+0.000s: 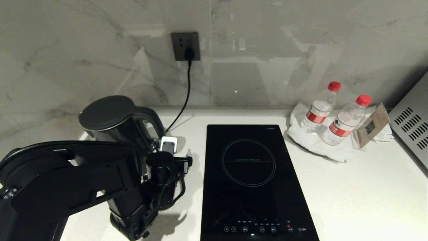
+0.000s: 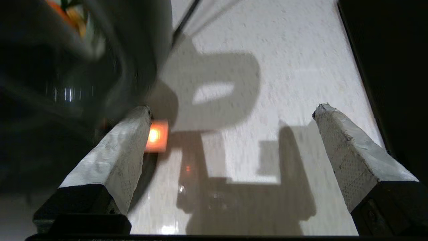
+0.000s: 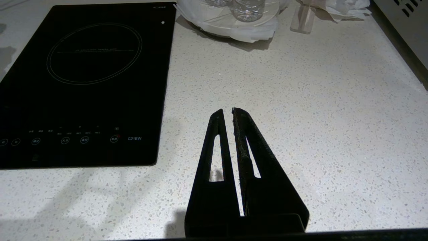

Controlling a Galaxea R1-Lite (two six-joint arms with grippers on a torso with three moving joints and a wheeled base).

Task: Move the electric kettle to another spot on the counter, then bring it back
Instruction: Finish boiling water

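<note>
The glossy black electric kettle [image 1: 107, 112] stands at the back left of the white counter [image 1: 351, 187], its loop handle [image 1: 152, 118] turned toward the cooktop. My left gripper [image 1: 175, 150] hovers just beside that handle, open. In the left wrist view the left gripper [image 2: 232, 108] stands wide, with only bare counter [image 2: 284, 50] and shadows between the fingers. The blurred kettle [image 2: 83, 67] sits outside one finger [image 2: 117, 150], beside a glowing orange switch [image 2: 157, 135]. My right gripper [image 3: 225, 112] is shut and empty above speckled counter [image 3: 301, 83].
A black glass cooktop [image 1: 250, 174] lies in the middle, close to the left gripper. A cord [image 1: 187, 90] runs from the wall socket [image 1: 185, 46] down behind the kettle. Two water bottles [image 1: 321, 107] on a white cloth, a card stand [image 1: 371, 127] and a grey appliance [image 1: 411, 127] fill the back right.
</note>
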